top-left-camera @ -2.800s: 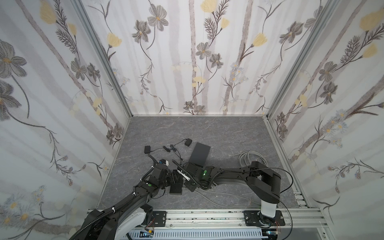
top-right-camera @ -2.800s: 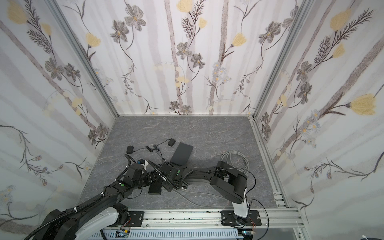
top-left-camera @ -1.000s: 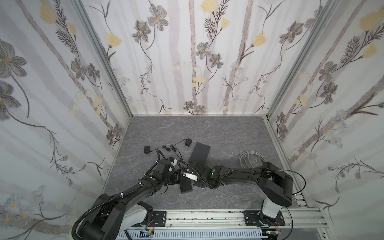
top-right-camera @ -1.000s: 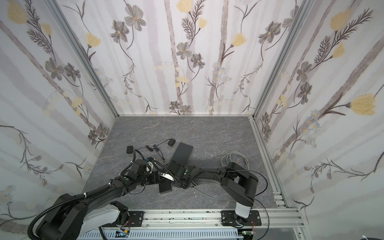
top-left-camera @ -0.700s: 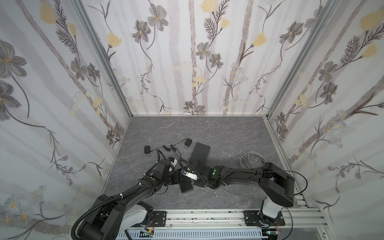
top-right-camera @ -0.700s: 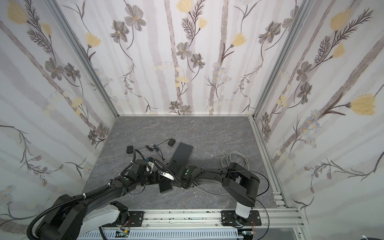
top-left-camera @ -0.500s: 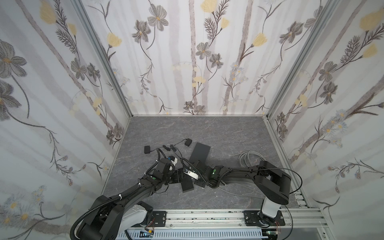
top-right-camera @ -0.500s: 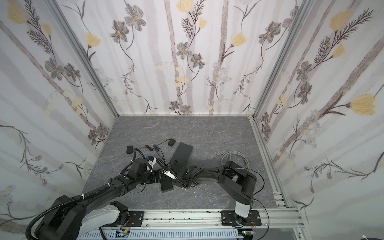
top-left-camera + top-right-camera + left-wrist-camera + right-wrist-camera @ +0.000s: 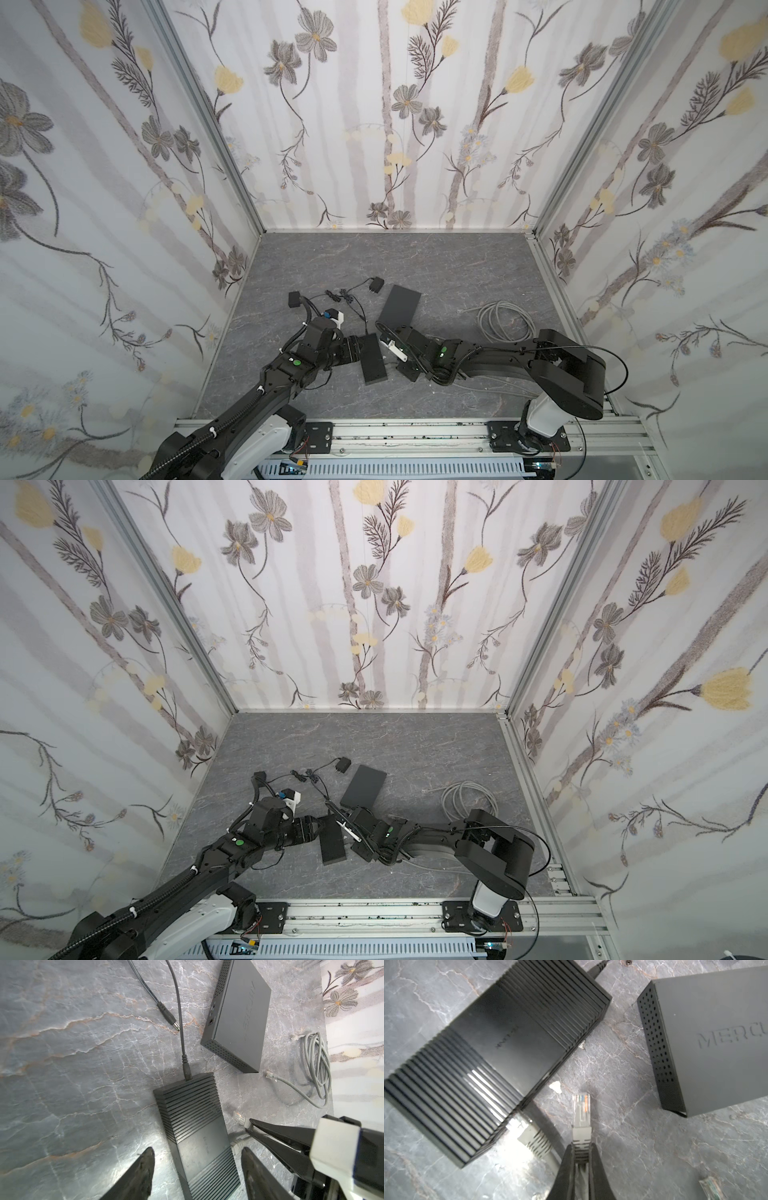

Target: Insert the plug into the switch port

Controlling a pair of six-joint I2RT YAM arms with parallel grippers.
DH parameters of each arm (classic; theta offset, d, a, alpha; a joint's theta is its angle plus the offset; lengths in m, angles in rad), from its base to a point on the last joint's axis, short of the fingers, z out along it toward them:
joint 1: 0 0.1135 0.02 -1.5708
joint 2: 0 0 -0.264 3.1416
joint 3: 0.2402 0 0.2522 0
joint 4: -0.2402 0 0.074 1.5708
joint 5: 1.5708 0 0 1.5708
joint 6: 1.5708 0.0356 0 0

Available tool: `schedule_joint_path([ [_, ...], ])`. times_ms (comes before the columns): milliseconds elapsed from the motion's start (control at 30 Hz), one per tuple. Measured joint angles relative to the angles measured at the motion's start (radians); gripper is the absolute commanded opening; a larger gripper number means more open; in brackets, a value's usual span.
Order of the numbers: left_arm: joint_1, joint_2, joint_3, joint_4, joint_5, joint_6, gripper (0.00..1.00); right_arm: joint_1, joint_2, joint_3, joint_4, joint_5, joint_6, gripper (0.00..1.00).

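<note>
The clear RJ45 plug with grey boot (image 9: 581, 1109) is clenched by its boot in the right end effector (image 9: 581, 1147). It hangs low over the grey marbled table (image 9: 633, 1147), just beside the long side of the black ribbed rectangular switch (image 9: 500, 1053), and is not in a port. Its nose runs skewed to that side, not square. A second grey-booted plug (image 9: 529, 1136) is already seated in that side, right next to it. The ports themselves aren't visible.

The left end effector (image 9: 197, 1149) is released: jaws straddle the switch's near end, with a gap on both sides.

My read for the step:
- Clench left on the switch first so it can't slide under the push.
- Yaw the right wrist until the plug is square to the port face.
- Pick a free port away from the seated boot, match the latch tab, push straight.
- Watch the left finger (image 9: 253, 1169), it's close to the seated boot.

The matte grey perforated box (image 9: 239, 1022) and the coiled grey cable (image 9: 505, 322) lie beyond.

Versus the earliest top views, the switch now sits further toward the right arm's side and further from the rail, and both end effectors have shifted with it. Over the last second the layout barely changes.
</note>
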Motion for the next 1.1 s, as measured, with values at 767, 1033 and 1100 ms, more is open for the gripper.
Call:
schedule_joint_path([
  [767, -0.001, -0.026, -0.01, -0.014, 0.014, -0.033, 0.67, 0.062, -0.036, 0.026, -0.02, -0.005, 0.14, 0.0],
  [1033, -0.001, 0.005, -0.015, 0.126, 0.091, -0.018, 0.63, -0.026, -0.231, -0.105, 0.038, -0.066, 0.013, 0.0],
  [1100, -0.001, 0.003, -0.023, 0.189, 0.124, 0.004, 0.69, -0.038, -0.278, -0.127, 0.045, -0.09, -0.027, 0.0],
])
